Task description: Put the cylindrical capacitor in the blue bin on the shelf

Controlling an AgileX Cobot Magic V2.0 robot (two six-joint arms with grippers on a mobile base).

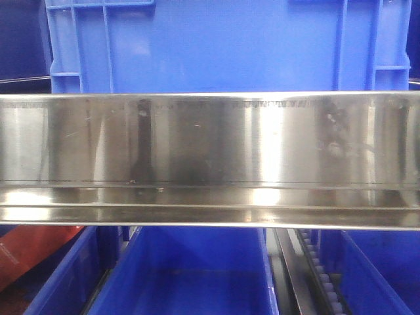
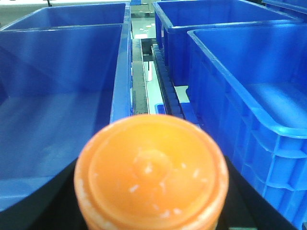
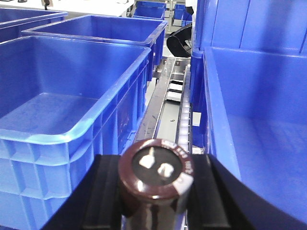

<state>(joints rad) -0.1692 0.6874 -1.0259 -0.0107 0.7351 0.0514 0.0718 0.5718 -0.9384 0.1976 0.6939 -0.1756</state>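
Note:
In the left wrist view, my left gripper [image 2: 151,201] is shut on the cylindrical capacitor [image 2: 151,167], an orange cylinder seen end-on; its lettering is hidden. It is held above the gap between a large blue bin [image 2: 62,96] on the left and another blue bin [image 2: 249,96] on the right. My right gripper [image 3: 156,191] is shut on a dark brown cylinder [image 3: 156,170] with two white terminals on its end, between two blue bins. The shelf's shiny steel front rail [image 1: 210,157] fills the front view; neither gripper shows there.
A blue bin [image 1: 223,46] stands on the shelf above the rail, and more blue bins [image 1: 190,269] sit below it. A roller track [image 3: 184,110] runs between the bins. A red-orange object [image 1: 33,249] lies at lower left.

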